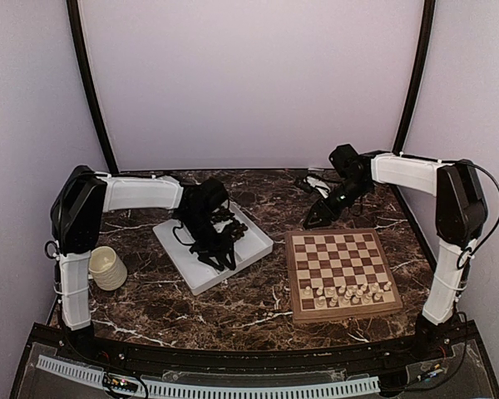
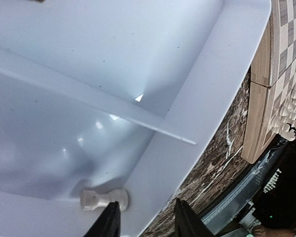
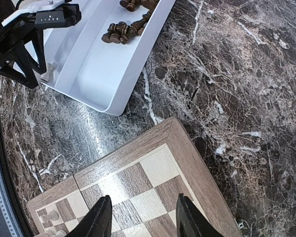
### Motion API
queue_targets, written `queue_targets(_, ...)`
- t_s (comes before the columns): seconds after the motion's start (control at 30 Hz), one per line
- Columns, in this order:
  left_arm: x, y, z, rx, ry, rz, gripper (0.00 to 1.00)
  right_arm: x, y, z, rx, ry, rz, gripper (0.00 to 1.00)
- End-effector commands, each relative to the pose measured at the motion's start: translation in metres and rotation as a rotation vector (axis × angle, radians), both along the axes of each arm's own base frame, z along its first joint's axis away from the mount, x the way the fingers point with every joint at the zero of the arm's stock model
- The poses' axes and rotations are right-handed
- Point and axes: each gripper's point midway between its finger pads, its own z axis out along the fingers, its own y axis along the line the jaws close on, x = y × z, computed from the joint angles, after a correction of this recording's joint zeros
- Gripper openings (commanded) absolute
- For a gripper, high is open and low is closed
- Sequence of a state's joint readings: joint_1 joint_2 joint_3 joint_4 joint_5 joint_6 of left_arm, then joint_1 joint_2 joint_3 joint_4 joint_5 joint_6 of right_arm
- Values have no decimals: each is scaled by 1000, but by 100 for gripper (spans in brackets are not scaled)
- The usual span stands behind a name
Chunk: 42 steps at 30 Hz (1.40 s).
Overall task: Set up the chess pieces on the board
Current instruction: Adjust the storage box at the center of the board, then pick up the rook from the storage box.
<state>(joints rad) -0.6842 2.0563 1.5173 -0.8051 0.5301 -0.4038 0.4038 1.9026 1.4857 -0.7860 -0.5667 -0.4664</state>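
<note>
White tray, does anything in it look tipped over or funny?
Yes. One cream-white chess piece lies on its side by the wall of the white tray, beside the left pincer. The dark brown pieces lie jumbled in another compartment.

The square wooden chessboard (image 1: pixel 338 253), checked light tan and dark brown, lies flat to the right of a white tray (image 1: pixel 201 278). Cream-white pieces (image 1: pixel 349 293) stand in its two nearest rows. Dark brown pieces (image 3: pixel 119 32) lie heaped in the tray, and one cream piece (image 2: pixel 102 200) lies on its side by the tray's wall.
</note>
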Motion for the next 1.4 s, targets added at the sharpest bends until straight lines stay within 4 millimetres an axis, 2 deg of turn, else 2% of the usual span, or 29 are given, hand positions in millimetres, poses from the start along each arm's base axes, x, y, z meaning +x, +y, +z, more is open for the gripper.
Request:
queue_targets(0.0, 31, 4, 68, -15, -231, -23, 43, 3, 6, 15, -3, -66, 30, 45)
queue_targets(0.03, 47, 5, 85, -24, -304, -3, 47, 2, 5, 17, -6, -71, 31, 45)
queue_targets(0.13, 77, 11, 131, -65, -448, 74, 54, 1, 4, 20, -6, -78, 32, 45)
queue_targets(0.17, 89, 25, 132, -28, -453, 140, 55, 1, 4, 22, -2, -79, 33, 45)
queue_targets(0.2, 95, 31, 133, -13, -450, 172, 55, 0, 5, 23, 3, -79, 34, 45)
queue_targets(0.27, 106, 57, 124, 83, -419, 265, 55, 1, 6, 26, 14, -82, 34, 45)
queue_targets(0.3, 110, 62, 123, 95, -411, 293, 55, 2, 7, 28, 17, -87, 34, 45)
queue_targets(0.33, 110, 56, 126, 60, -404, 285, 52, 3, 7, 29, 18, -91, 34, 45)
queue_targets(0.4, 105, 43, 125, 1, -380, 228, 48, 5, 7, 32, 16, -106, 35, 45)
queue_targets(0.47, 93, 37, 113, -8, -315, 174, 45, 6, 6, 33, 11, -117, 36, 45)
queue_targets(0.6, 70, 36, 86, 71, -239, 77, 39, 6, 5, 33, 4, -124, 40, 45)
queue_targets(0.73, 56, 44, 65, 147, -221, 52, 38, 4, 5, 30, 2, -117, 43, 45)
queue_targets(0.83, 67, 51, 58, 212, -248, 92, 41, 3, 5, 29, 5, -108, 42, 45)
queue_targets(0.9, 76, 47, 57, 205, -265, 114, 41, 1, 4, 28, 6, -102, 43, 45)
queue_targets(0.97, 77, 37, 53, 173, -233, 108, 39, 0, 4, 27, 4, -101, 44, 45)
queue_targets(1.37, 13, 13, 10, 135, -94, -74, 36, -4, 0, 24, -11, -102, 46, 45)
